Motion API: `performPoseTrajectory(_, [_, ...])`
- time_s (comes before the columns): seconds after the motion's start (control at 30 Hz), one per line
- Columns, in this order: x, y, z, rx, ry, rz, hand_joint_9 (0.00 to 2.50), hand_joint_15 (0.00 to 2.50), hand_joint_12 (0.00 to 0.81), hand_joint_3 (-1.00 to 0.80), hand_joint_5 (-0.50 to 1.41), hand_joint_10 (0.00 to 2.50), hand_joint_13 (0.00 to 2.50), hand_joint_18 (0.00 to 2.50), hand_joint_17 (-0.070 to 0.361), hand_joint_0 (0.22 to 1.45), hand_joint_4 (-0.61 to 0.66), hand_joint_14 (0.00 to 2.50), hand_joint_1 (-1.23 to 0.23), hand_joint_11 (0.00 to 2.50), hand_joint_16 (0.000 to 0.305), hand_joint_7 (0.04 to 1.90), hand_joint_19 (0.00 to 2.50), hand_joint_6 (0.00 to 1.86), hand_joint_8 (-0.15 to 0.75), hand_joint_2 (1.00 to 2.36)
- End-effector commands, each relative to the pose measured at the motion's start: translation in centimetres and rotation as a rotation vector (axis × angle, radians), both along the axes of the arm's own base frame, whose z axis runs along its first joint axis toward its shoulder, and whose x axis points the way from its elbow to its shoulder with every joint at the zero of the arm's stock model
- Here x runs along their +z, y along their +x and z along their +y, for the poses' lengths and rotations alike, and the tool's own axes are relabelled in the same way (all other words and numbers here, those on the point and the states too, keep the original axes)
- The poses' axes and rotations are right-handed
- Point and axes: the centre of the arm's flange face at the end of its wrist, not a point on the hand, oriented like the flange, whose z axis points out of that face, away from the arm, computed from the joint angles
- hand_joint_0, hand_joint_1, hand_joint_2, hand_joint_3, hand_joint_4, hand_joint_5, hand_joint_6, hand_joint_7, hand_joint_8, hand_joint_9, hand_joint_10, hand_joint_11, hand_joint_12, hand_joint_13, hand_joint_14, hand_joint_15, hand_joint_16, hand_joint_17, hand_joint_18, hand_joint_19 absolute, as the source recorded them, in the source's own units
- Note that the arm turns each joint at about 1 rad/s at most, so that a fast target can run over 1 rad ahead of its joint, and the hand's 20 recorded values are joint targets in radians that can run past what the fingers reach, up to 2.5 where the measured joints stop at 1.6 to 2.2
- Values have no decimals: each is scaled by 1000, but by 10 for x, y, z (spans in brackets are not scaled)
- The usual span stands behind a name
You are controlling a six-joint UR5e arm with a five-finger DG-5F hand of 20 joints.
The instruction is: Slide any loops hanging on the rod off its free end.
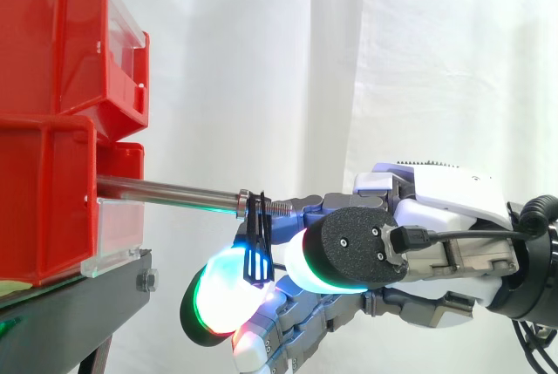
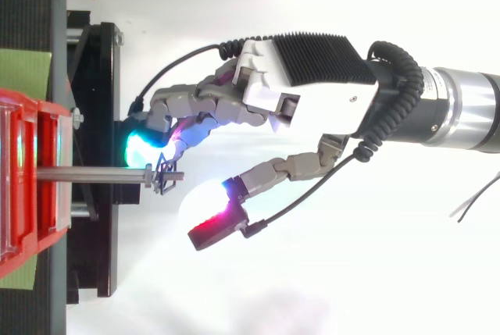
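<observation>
Loop, dark and thin, hangs near the free end of the metal rod, which juts level from the red bins on the black stand; the hand reaches in from the right, spread wide; its loosely curved fingers glow just beside the loop on one side of the rod; the thumb stands well apart on the other; nothing is pinched.
</observation>
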Motion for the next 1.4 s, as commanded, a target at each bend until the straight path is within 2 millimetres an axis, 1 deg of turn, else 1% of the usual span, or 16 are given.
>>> performPoseTrajectory(0.0, [0, 0, 1, 2, -3, -1, 819, 153, 299, -325, -169, 7, 970, 895, 91, 610, 229, 6, -683, 219, 40, 1038, 273, 726, 322, 1016])
performPoseTrajectory(0.03, [1, 0, 0, -1, -2, -2, 819, 150, 300, -316, -178, 8, 971, 896, 91, 609, 217, 6, -684, 226, 40, 1024, 269, 754, 321, 1016])
performPoseTrajectory(0.07, [0, 0, 1, 0, -4, -1, 818, 156, 304, -296, -191, 7, 971, 897, 91, 605, 205, 6, -685, 237, 40, 970, 275, 801, 325, 1018])
performPoseTrajectory(0.2, [1, 0, 1, 0, -4, -4, 821, 158, 305, -242, -201, 8, 972, 900, 92, 594, 217, 7, -675, 254, 41, 964, 279, 839, 324, 1022])
performPoseTrajectory(0.4, [0, 0, 1, 0, -4, -3, 825, 185, 309, -72, -206, 9, 976, 913, 96, 570, 163, 6, -632, 268, 43, 967, 300, 899, 328, 1030])
performPoseTrajectory(0.6, [1, 0, 1, 1, -4, -4, 831, 190, 317, 24, -201, 11, 983, 932, 100, 569, 116, 7, -609, 276, 45, 981, 311, 923, 338, 1028])
performPoseTrajectory(0.77, [1, 0, 1, 0, -4, -6, 851, 187, 334, 62, -191, 9, 1007, 977, 111, 575, 95, 6, -608, 286, 49, 976, 295, 931, 362, 1024])
performPoseTrajectory(1.37, [0, 0, 1, 0, -4, -4, 877, 189, 359, 120, -169, 9, 1035, 1041, 124, 587, -4, 6, -627, 286, 55, 1014, 289, 927, 376, 1015])
